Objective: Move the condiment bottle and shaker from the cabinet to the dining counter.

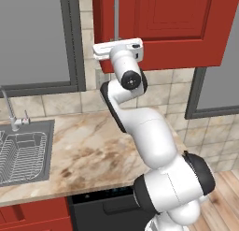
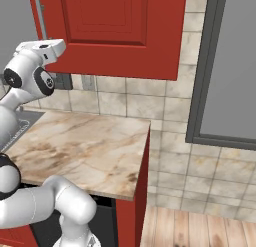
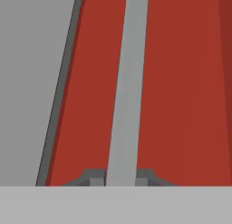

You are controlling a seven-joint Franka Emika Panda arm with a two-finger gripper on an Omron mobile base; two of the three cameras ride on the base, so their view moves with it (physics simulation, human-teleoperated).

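A marble counter [image 1: 93,150] with a sink [image 1: 23,153] runs below a tiled wall. The red cabinet [image 1: 177,24] hangs above, door closed, its handle [image 3: 129,82] upright; the tool [image 3: 120,177] is clamped on that handle.

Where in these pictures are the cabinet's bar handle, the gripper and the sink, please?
bar handle [image 3: 129,82]: hand view, on the silver bar's middle stretch.
gripper [image 3: 120,177]: hand view, midway between the two dark fingertips closed on the handle.
sink [image 1: 28,127]: left base view, on the steel rim at its back edge.

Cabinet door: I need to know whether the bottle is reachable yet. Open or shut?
Shut: the cabinet door lies flush, with the gripper closed on its handle.
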